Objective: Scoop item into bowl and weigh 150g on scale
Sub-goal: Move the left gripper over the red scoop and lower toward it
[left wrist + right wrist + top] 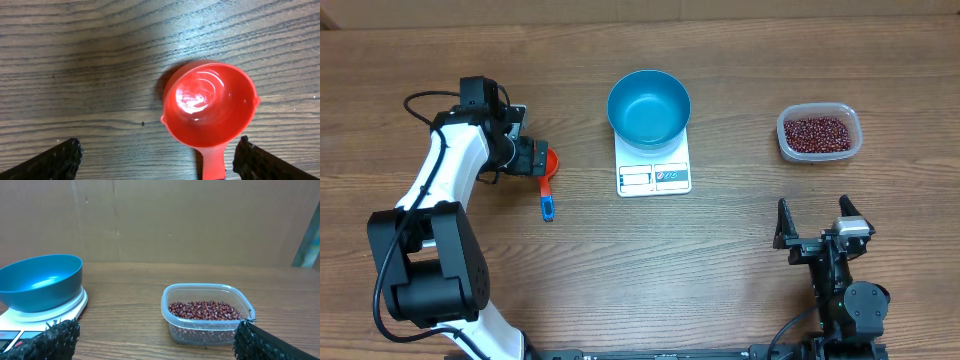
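Left gripper [157, 152], jaws spread wide, hovers over the round red plastic scoop [210, 102]; the scoop sits off-centre, so closing could clip its rim and skid it.

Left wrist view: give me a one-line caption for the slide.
Open left gripper hovers over the empty red scoop lying bowl-up on the wooden table.

Red measuring scoop [210, 102], empty, blue handle end [548, 207], lies on the wood surface [720, 260] between the left fingers [55, 160], touching neither. Clear plastic tub [207, 312] ahead of the right fingers [55, 337]. Cardboard wall [175, 220] beyond.
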